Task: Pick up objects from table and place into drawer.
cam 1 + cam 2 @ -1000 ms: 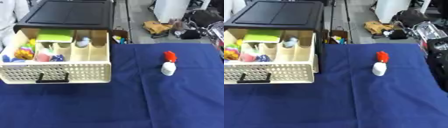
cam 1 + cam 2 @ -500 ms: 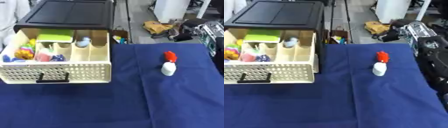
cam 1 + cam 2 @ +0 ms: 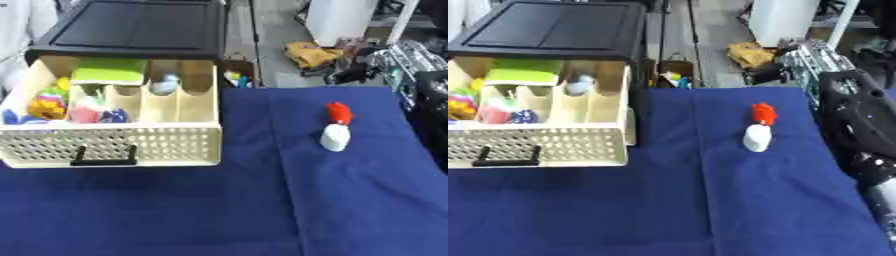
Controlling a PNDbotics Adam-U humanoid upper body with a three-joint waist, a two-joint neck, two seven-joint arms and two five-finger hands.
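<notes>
White bottle [image 3: 335, 135] with red cap lies on blue worktop [image 3: 262, 210], right of open drawer [image 3: 114, 142]. Right hand [image 3: 820, 57] blurred; fingers unclear.

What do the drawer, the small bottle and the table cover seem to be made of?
The drawer looks like cream plastic, matte: its front is a moulded grid of small holes with a black handle. The bottle seems to be smooth white plastic with a red cap. The cover appears to be dark blue cloth: dull, without shine.

No legible text, labels or numbers anywhere.
</notes>
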